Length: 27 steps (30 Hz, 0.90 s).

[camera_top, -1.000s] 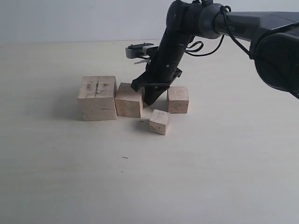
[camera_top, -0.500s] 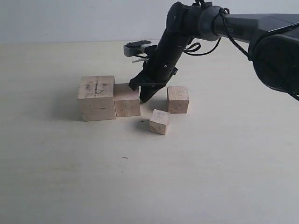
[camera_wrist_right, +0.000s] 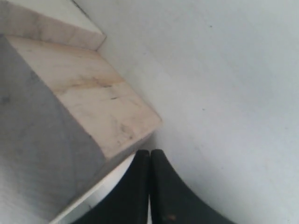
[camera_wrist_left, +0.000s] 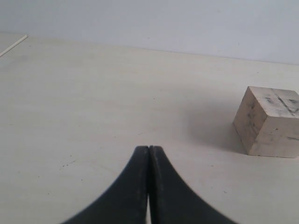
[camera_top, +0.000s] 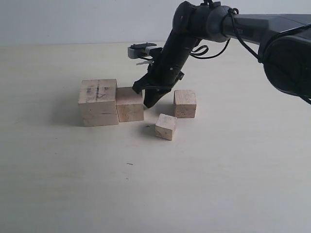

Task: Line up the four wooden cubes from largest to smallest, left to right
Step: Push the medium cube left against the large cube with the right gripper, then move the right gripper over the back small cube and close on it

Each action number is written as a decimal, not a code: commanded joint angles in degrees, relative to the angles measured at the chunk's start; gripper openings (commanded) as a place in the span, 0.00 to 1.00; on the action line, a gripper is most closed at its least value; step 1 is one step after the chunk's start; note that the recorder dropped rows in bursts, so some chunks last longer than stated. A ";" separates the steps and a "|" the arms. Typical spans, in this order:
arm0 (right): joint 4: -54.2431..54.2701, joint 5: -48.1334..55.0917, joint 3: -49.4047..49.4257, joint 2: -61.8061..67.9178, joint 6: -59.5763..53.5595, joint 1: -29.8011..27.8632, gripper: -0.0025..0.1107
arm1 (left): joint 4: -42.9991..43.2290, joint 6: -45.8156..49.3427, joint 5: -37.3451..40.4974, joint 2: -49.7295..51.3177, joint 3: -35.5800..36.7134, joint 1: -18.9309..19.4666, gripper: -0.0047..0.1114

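Four pale wooden cubes sit on the table. The largest cube [camera_top: 98, 102], pencil scribbles on top, is at the left, and the second cube [camera_top: 129, 104] touches its right side. The third cube [camera_top: 185, 103] stands apart to the right. The smallest cube [camera_top: 165, 126] lies in front, turned askew. My right gripper [camera_top: 148, 103] is shut and empty, its tips low against the second cube's right side. In the right wrist view the shut gripper [camera_wrist_right: 150, 151] meets the second cube [camera_wrist_right: 79, 107], with the largest cube [camera_wrist_right: 42, 18] behind. My left gripper [camera_wrist_left: 149, 148] is shut and empty, away from the largest cube [camera_wrist_left: 268, 121].
The pale tabletop [camera_top: 146, 184] stretches bare in front of the cubes and to the left. The right arm [camera_top: 204, 24] reaches in from the upper right, over the space behind the third cube. A white wall stands behind the table.
My right gripper has pushed the second cube leftward until it touches the largest cube, which shifted slightly left too. The third and smallest cubes have not moved.
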 commanded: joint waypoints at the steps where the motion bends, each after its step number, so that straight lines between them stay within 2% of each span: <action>1: -3.34 0.67 -0.18 -3.30 2.70 -0.23 0.02 | 0.10 0.00 -0.65 -0.32 0.14 -0.31 0.04; 6: -11.79 0.67 -0.18 -8.03 10.38 -0.23 0.02 | 0.10 0.00 -0.65 -0.32 0.14 -0.31 0.04; 10: -12.29 0.51 1.05 -11.68 15.01 -0.23 0.02 | 0.10 0.00 -0.65 -0.32 0.14 -0.31 0.04; 17: -17.23 -2.22 9.31 -17.17 27.26 -0.10 0.02 | 0.10 0.00 -0.65 -0.32 0.14 -0.31 0.04; 27: -19.75 -0.09 16.19 -20.66 34.39 1.18 0.02 | 0.10 0.00 -0.65 -0.32 0.14 -0.31 0.04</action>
